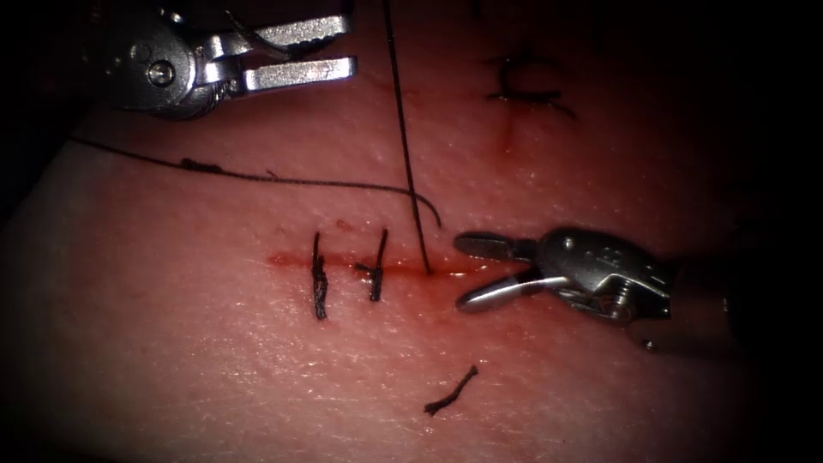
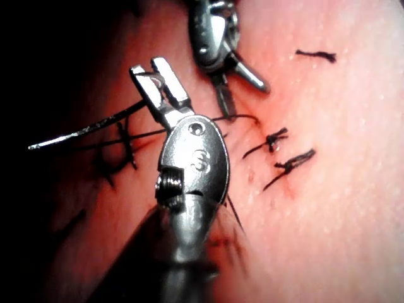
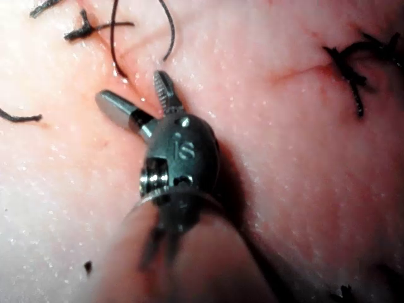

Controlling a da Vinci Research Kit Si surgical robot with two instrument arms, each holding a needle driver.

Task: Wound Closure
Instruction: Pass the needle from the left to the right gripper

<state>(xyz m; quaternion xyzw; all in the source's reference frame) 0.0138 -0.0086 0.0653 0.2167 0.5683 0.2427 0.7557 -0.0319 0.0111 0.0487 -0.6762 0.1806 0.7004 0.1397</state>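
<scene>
Pink glistening pork tissue [image 1: 257, 377] fills the bench. At the cut's [image 1: 343, 260] right end, the right arm's silver needle driver [image 1: 467, 273] gapes, grasping nothing. Up left, the left arm's silver driver [image 1: 347, 47] has the curved steel needle [image 2: 82, 129] between barely parted jaws; whether clamped, I cannot tell. Dark thread [image 1: 403, 129] enters the cut beside two black stitches [image 1: 319, 279].

Your right tool [image 1: 467, 273] sits on the tissue [image 1: 257, 386] at the cut's [image 1: 343, 260] right end, just beside the thread [image 1: 403, 137]; your left tool [image 1: 343, 51] is near the far-left corner.
</scene>
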